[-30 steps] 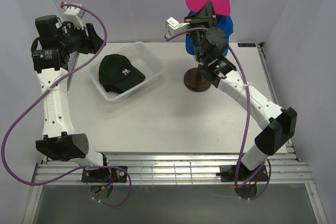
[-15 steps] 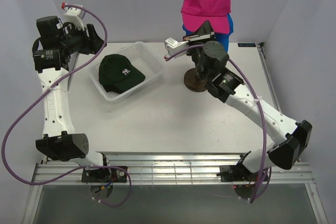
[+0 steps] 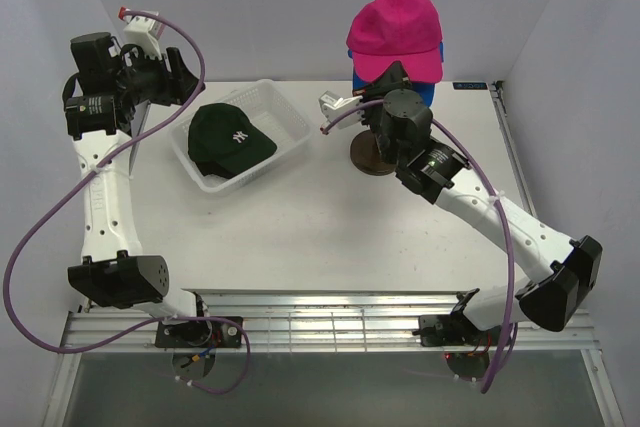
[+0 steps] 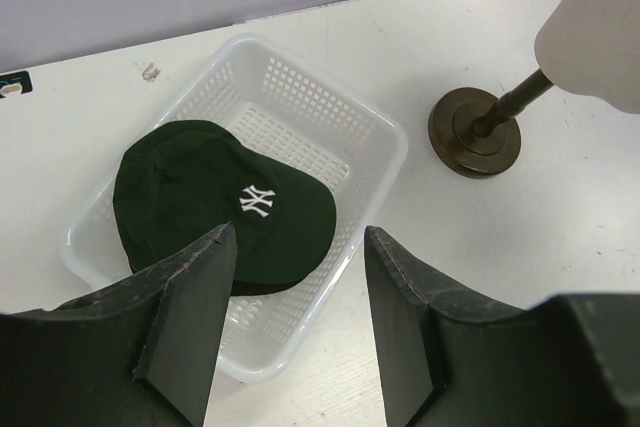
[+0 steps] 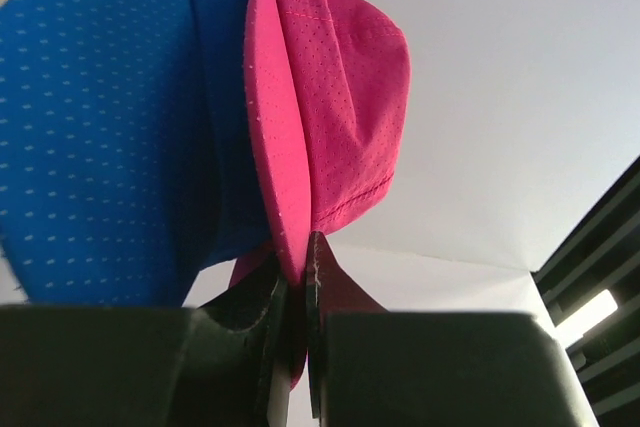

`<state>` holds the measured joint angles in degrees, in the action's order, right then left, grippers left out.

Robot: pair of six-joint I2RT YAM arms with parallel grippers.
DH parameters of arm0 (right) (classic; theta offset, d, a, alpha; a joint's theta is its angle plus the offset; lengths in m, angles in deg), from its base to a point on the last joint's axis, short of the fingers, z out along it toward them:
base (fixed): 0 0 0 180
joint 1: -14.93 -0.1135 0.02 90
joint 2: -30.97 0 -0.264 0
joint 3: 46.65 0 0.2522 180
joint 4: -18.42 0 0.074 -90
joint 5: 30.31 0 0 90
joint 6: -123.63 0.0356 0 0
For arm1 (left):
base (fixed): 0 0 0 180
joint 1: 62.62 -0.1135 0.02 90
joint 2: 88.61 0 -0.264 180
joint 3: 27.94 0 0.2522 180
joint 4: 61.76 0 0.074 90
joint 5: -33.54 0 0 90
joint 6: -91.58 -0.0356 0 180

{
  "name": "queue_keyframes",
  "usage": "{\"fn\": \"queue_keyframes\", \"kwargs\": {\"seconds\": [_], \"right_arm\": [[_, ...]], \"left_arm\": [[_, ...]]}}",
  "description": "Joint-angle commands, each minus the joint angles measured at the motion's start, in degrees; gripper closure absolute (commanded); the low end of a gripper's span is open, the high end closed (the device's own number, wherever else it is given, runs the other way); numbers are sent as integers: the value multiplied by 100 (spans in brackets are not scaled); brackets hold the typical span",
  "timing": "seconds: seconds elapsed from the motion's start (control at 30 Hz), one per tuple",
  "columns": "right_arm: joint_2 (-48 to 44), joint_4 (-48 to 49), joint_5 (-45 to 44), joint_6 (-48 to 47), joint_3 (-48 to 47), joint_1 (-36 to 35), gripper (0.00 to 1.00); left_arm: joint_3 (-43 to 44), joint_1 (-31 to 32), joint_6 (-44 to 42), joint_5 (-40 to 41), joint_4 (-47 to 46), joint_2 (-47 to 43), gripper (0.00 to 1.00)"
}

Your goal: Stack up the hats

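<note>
The magenta pink cap [image 3: 396, 29] sits over the blue cap [image 3: 428, 69] on the mannequin head, whose dark stand [image 3: 376, 156] rests on the table. My right gripper [image 3: 392, 77] is shut on the pink cap's brim [image 5: 278, 187], with the blue cap [image 5: 100, 137] to its left in the right wrist view. The dark green NY cap [image 3: 230, 140] lies in the white mesh basket [image 3: 288, 113]; a dark edge beneath it shows in the left wrist view [image 4: 215, 202]. My left gripper [image 3: 170, 72] is open and empty, high above the basket's left side [image 4: 300, 247]. The black cap is not clearly visible.
The cream mannequin head [image 4: 597, 32] and its stand base [image 4: 475, 132] are at the back right of the table. The basket [image 4: 385, 147] stands at the back left. Grey walls close in on both sides.
My right arm has lowered the pink cap down onto the blue cap and the wrist has swung to the right. The left arm has not moved.
</note>
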<state>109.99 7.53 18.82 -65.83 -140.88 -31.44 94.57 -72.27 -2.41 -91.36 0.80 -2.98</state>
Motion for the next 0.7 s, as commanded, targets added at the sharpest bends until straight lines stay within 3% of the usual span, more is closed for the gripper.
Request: {"fn": "queue_keyframes", "kwargs": {"seconds": [0.0, 0.4, 0.67], "right_arm": [[-221, -612, 333, 383, -118, -39, 92], [-678, -1553, 1194, 770, -110, -39, 92], [-397, -1580, 1107, 796, -277, -39, 92]], "left_arm": [[-55, -19, 30, -140, -72, -257, 36], [-91, -19, 65, -184, -81, -257, 36], [-170, -19, 82, -246, -116, -283, 36]]}}
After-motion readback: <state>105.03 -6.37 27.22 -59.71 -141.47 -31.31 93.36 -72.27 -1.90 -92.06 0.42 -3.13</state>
